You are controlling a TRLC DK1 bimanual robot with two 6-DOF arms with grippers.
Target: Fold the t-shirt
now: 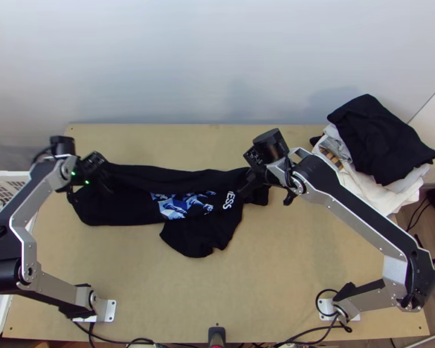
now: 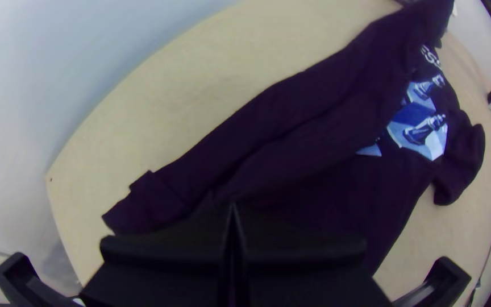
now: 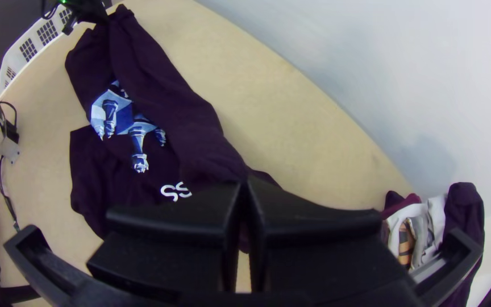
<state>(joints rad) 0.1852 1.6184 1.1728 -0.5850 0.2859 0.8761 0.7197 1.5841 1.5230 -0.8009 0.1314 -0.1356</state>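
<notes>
Black t-shirt (image 1: 127, 206) is lying across the worktop (image 1: 275, 278), its far side lapping over part of the blue-and-white print (image 1: 185, 204), a sleeve jutting toward the near edge. Left gripper (image 1: 106, 187), fingers together, is pinching cloth near the hem end; right gripper (image 1: 242, 192) is likewise pinching cloth beside the white lettering (image 1: 228, 200). Clothes pile (image 1: 380, 139) is sitting at the far right corner.

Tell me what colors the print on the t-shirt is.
Blue and white, clearest in the right wrist view.

left arm (image 1: 35, 188): kinda bowing outward
left gripper (image 1: 106, 185): jaws sitting shut
right arm (image 1: 362, 209): angling inward
right gripper (image 1: 245, 189): jaws pressing together too
</notes>
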